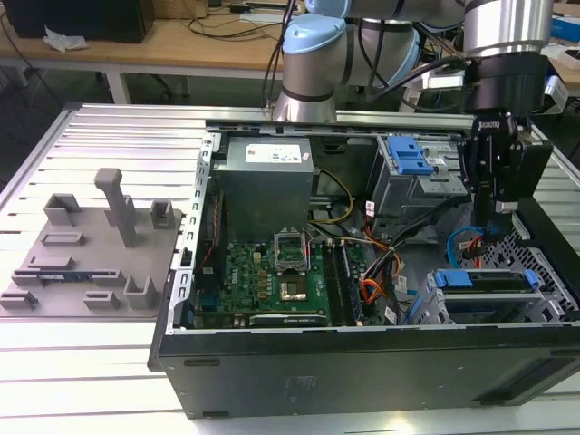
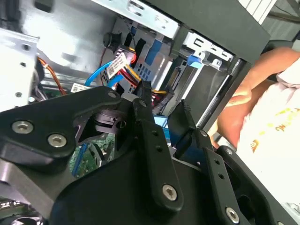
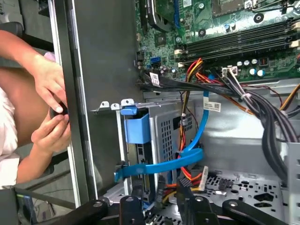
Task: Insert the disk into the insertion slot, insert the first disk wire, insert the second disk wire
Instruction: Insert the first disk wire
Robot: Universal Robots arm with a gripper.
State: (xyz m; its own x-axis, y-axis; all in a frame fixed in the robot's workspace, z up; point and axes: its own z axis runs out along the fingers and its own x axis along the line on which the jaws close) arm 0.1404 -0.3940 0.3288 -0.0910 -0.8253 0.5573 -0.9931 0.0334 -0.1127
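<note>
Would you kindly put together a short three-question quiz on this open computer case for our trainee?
1. True or false: the gripper hangs outside the computer case.
2. The cable running close by the disk is: A red, B blue, C green.
3. Fill in: the grey fixture plate lies on the exterior view's ____ of the case.
Key: 1 false; 2 B; 3 left.

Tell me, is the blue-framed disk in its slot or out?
In. The disk lies within the insertion slot, its blue carrier framed by the silver cage walls.
</note>
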